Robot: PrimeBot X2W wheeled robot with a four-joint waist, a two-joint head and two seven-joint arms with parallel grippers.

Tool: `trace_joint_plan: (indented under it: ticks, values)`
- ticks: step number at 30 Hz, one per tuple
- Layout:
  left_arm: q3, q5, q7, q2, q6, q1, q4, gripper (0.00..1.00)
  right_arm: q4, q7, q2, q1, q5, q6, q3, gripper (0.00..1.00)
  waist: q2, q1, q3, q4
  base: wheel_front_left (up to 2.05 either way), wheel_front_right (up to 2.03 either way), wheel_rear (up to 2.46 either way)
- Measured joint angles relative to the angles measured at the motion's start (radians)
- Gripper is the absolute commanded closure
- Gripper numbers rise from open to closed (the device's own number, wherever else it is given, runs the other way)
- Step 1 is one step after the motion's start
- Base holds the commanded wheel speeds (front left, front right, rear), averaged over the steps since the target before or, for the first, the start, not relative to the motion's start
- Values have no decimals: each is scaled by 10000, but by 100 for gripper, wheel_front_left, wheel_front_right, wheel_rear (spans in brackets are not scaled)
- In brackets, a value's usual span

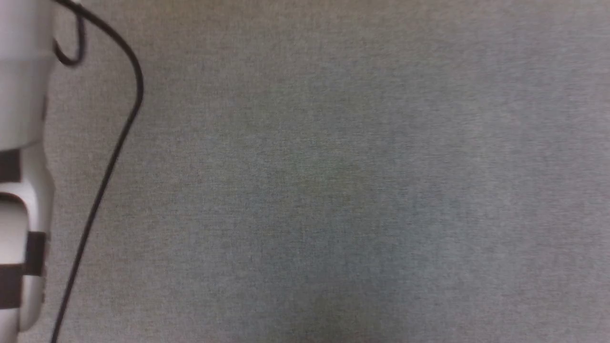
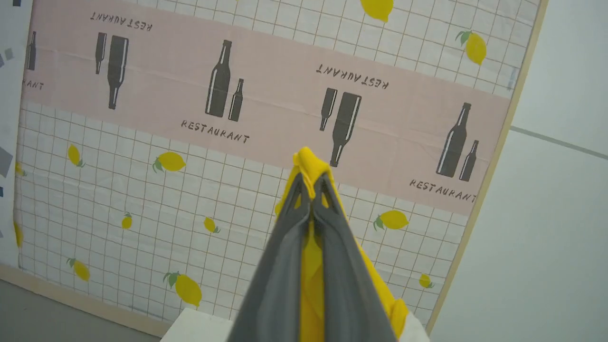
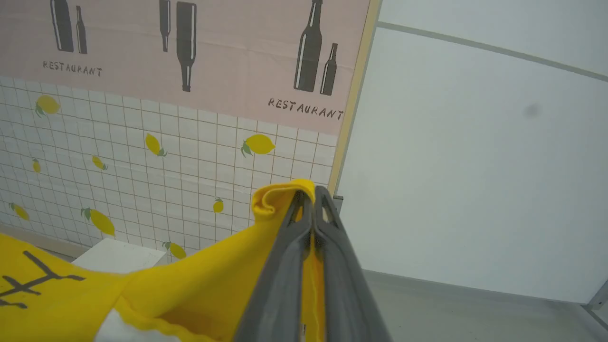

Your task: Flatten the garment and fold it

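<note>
In the left wrist view my left gripper (image 2: 311, 183) is shut on a bunched edge of the bright yellow garment (image 2: 311, 164), which pokes out past the fingertips and hangs down on the right of the fingers. In the right wrist view my right gripper (image 3: 308, 197) is shut on another edge of the garment (image 3: 190, 285); the cloth spreads away to the lower left, showing thin dark stripes and a bit of white. Both grippers are raised and point toward a wall. In the head view a pale arm (image 1: 21, 166) stands at the left edge.
A wall covering (image 2: 190, 166) printed with lemons, bottles and the word RESTAURANT faces both wrist cameras, with a plain pale wall (image 3: 475, 166) to its right. A white block (image 3: 118, 256) stands low by the wall. In the head view a black cable (image 1: 109, 162) crosses the grey table top.
</note>
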Motion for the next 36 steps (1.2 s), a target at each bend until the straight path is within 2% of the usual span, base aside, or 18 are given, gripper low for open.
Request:
trace_joint_plan:
  ticks: [3,4,8,12,15,21,27,30,36]
  values:
    - [-21,-178,-148,-36,-341,432,207,100,232,-134,-155,394,370,0,355,100,0,1,221,119,0,0,0]
    - [-6,-483,-159,-50,-646,908,226,100,290,-123,-393,936,947,2,915,100,0,0,254,260,0,0,0]
    - [27,-915,71,-19,-848,1773,-42,100,-71,35,-732,1789,1979,2,1348,100,0,0,63,325,0,0,0]
    - [2,-1360,508,130,-938,2976,-970,100,-1016,387,-1294,3019,3195,2,1402,100,0,0,-229,371,0,0,0]
    - [54,-1618,662,290,-761,4272,-2013,100,-1937,665,-1664,4202,3921,2,1158,100,0,0,-458,412,0,0,0]
    - [253,-2065,744,673,113,7665,-4320,100,-3641,1308,-1764,7060,4690,2,79,100,0,-2,-1069,460,0,0,0]
    - [188,-2393,928,1131,696,10559,-5963,100,-5166,1829,-1068,9726,4788,2,-1365,100,0,-3,-1727,455,0,0,0]
    - [-56,-2591,1172,1411,842,11882,-6435,100,-5900,2128,-376,11068,4784,0,-2080,100,0,-3,-2071,452,0,0,0]
    - [-128,-3160,1177,1513,1172,14329,-6707,100,-6957,2807,1127,13591,4600,0,-3195,100,0,-3,-2790,453,0,0,0]
